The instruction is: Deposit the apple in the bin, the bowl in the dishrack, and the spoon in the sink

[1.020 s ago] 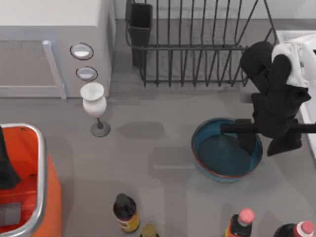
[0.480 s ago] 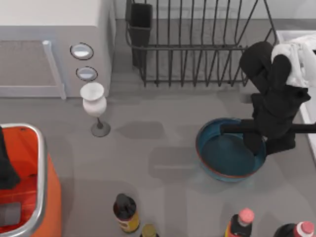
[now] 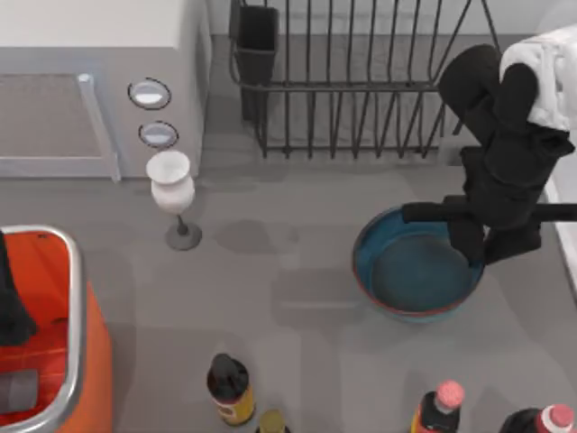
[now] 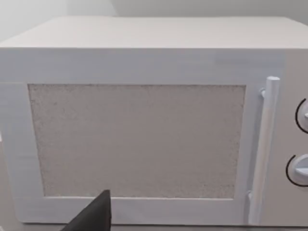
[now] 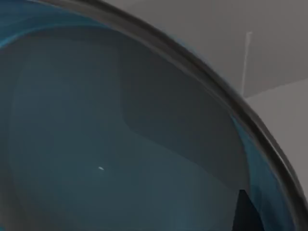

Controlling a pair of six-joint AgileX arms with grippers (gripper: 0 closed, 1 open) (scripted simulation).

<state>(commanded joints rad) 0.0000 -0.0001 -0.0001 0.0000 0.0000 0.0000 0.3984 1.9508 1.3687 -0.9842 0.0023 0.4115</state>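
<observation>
The blue bowl (image 3: 410, 275) with a reddish-brown rim is right of the table's centre, in front of the black wire dishrack (image 3: 361, 90). My right gripper (image 3: 488, 244) is shut on the bowl's right rim, one finger inside and one outside. The right wrist view looks into the bowl's blue-grey inside (image 5: 120, 144), with a dark fingertip (image 5: 245, 214) at the edge. The sink's white rim (image 3: 566, 225) runs along the right edge. The orange bin (image 3: 77, 298) stands at the front left, and my left gripper (image 3: 9, 307) hangs over it. The apple and the spoon are out of view.
A white microwave (image 3: 90, 81) fills the back left, and the left wrist view faces its door (image 4: 144, 134). A white goblet (image 3: 171, 185) stands in front of it. Several bottles (image 3: 230, 388) line the front edge, some red-capped (image 3: 439, 406).
My right arm has risen with the bowl's rim between its fingers, and the bowl has shifted slightly left and back. The left arm has not moved.
</observation>
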